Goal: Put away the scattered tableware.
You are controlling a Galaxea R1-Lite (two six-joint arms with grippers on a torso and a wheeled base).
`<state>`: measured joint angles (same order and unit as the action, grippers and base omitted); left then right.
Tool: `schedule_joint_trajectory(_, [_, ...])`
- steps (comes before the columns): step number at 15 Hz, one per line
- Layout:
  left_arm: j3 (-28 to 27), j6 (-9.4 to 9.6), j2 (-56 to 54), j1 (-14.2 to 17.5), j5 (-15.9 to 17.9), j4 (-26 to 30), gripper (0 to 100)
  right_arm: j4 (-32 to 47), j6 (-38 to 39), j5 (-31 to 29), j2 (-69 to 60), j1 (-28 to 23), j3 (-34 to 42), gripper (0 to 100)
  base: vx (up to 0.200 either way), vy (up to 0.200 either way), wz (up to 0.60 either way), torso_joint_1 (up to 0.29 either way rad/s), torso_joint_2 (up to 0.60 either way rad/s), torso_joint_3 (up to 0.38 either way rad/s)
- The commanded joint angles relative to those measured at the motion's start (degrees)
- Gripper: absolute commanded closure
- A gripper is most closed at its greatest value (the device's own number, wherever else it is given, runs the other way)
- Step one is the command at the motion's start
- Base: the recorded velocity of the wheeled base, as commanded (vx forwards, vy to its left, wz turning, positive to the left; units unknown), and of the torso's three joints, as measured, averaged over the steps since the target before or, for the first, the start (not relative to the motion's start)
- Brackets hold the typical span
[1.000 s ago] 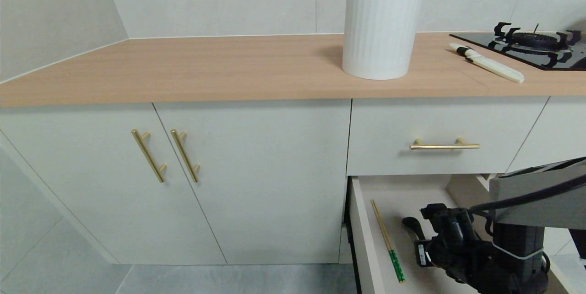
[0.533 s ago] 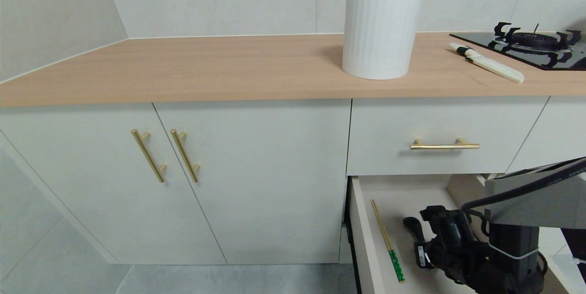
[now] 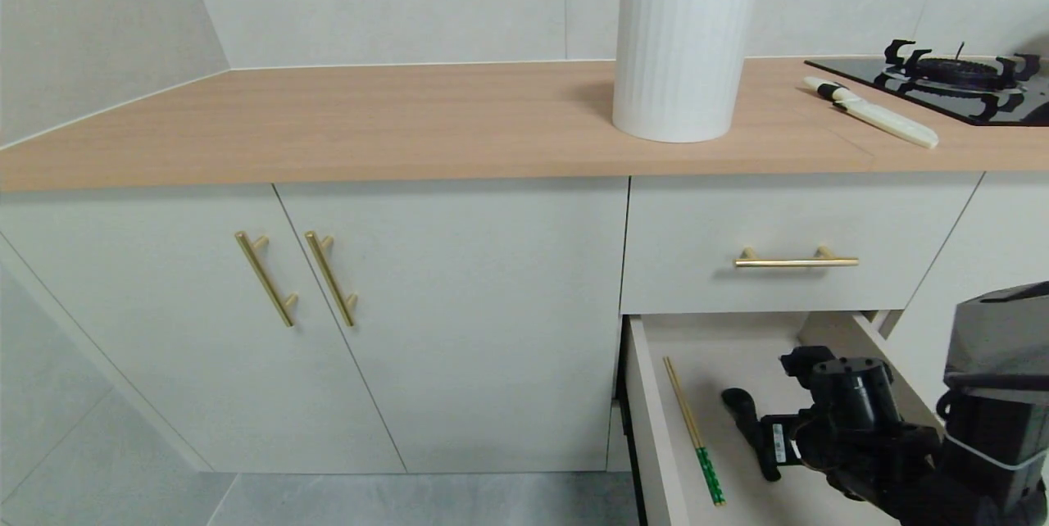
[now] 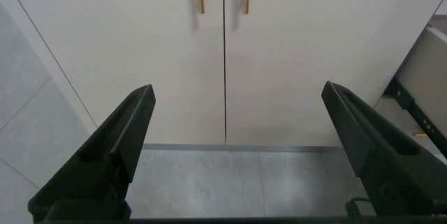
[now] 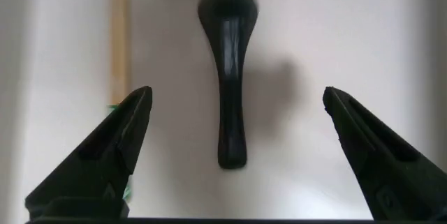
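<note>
Both arms' jaws are released, the right jaws over a black spoon (image 5: 230,98) beside chopsticks (image 3: 688,419) in the drawer (image 3: 651,428).

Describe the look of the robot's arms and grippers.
The left gripper and right gripper each have two black, tapering wedge-shaped fingers. The right arm shows a grey boxy link above black parts, with a white label and a pale band.

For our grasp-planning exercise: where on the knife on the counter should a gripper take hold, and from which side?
The knife lies flat and diagonal on the counter, so come from straight above and close across its narrow width. Grip the short end by the black band, probably the handle; the longer pale part looks like the blade.
</note>
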<state>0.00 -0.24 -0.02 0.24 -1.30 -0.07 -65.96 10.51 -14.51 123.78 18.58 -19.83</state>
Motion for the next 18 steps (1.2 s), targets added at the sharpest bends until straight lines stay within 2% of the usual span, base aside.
schedule_joint_trajectory(1, [0.0,-0.02,0.0,0.0,0.0,0.0,0,4.2,-0.4,0.0,-14.0,0.1,4.3,0,0.0,0.0,0.0,0.0,0.0,0.0])
schedule_joint_trajectory(3, [0.0,-0.02,0.0,0.0,0.0,0.0,0,11.5,-0.4,0.0,-23.1,0.5,4.5,0,0.0,0.0,0.0,0.0,0.0,0.0])
schedule_joint_trajectory(5, [0.0,-0.02,0.0,0.0,0.0,0.0,0,26.1,-0.3,0.4,-35.0,2.8,3.3,0,0.0,0.0,0.0,0.0,0.0,0.0])
schedule_joint_trajectory(9, [0.0,0.16,0.0,0.0,0.0,0.0,0,52.6,0.7,0.4,-44.4,4.3,-5.5,0,0.0,0.0,0.0,0.0,0.0,0.0])
schedule_joint_trajectory(12, [0.0,0.16,0.0,0.0,0.0,0.0,0,60.8,1.0,1.0,-47.3,4.4,-8.3,0,0.0,0.0,0.0,0.0,0.0,0.0])
schedule_joint_trajectory(16, [0.0,0.07,0.0,0.0,0.0,0.0,0,62.7,0.9,1.1,-47.1,4.4,-8.6,0,0.0,0.0,0.0,0.0,0.0,0.0])
schedule_joint_trajectory(18, [0.0,0.07,0.0,0.0,0.0,0.0,0,64.6,0.9,1.2,-47.2,4.9,-8.6,0,-0.2,0.0,0.0,0.002,0.0,0.0])
